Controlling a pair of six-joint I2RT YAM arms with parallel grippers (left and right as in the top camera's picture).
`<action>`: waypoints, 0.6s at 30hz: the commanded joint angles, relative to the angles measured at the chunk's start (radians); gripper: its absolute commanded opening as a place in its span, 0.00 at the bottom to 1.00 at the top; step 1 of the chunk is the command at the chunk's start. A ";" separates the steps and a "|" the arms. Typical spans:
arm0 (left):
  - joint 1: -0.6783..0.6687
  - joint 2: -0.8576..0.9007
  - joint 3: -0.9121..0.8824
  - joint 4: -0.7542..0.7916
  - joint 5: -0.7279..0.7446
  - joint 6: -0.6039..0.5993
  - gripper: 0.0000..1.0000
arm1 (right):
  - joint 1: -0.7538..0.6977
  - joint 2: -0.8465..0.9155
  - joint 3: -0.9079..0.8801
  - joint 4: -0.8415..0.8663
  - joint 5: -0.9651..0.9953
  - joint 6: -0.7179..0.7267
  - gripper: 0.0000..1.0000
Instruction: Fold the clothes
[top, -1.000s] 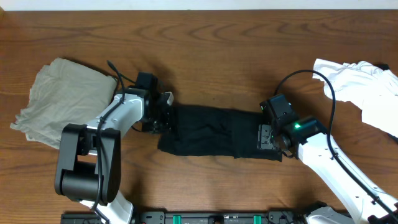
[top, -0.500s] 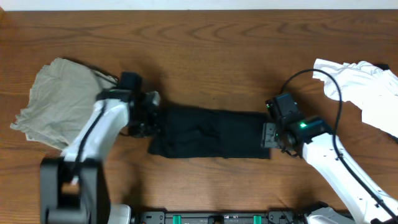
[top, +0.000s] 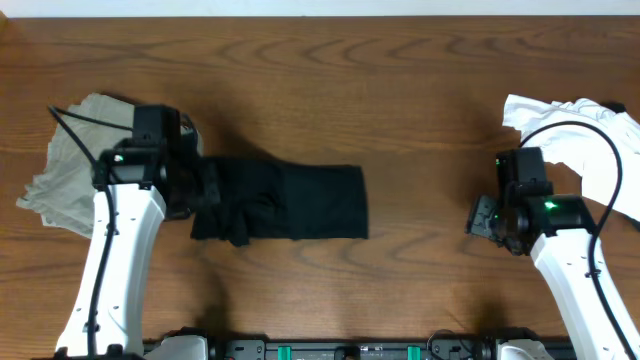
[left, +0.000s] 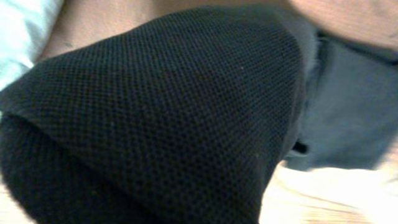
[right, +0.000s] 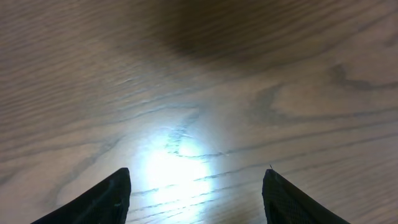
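From above, my left tool (top: 205, 190) is pinched shut on the left edge of the black garment (top: 290, 203), where the cloth bunches up against it. A second ago that garment lay stretched across the middle of the frame between both my tools. Now it sits left of centre, shorter and thicker, with its right edge ending near the middle of the desk (top: 330, 80). My left arm has swung toward the left side of the frame, and its upper part now overlaps the grey-beige garment (top: 65, 170) heaped at the left edge. My right tool (top: 482, 215) was on the right end of the black cloth a second ago. It has since let go and drawn off to the right side of the frame, well apart from the cloth, above bare wood and just below the white garment (top: 570, 125) in the upper right corner.

From my left wrist, black mesh weave fills the left and middle of the view, pressed close against the lens. My own fingers are hidden behind it, and a pale strip shows in the upper left corner.

From my right wrist, the two dark fingertips (right: 93, 199) stand far apart at the bottom corners of the frame. Only lit wood grain lies between them, and they hold nothing.
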 joint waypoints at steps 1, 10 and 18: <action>-0.047 -0.016 0.084 -0.010 0.076 -0.053 0.06 | -0.026 -0.012 0.015 -0.005 0.009 -0.050 0.65; -0.347 0.035 0.094 0.136 0.106 -0.231 0.06 | -0.025 -0.012 0.015 -0.016 0.005 -0.050 0.64; -0.562 0.235 0.094 0.179 0.010 -0.270 0.06 | -0.025 -0.012 0.015 -0.023 -0.003 -0.051 0.64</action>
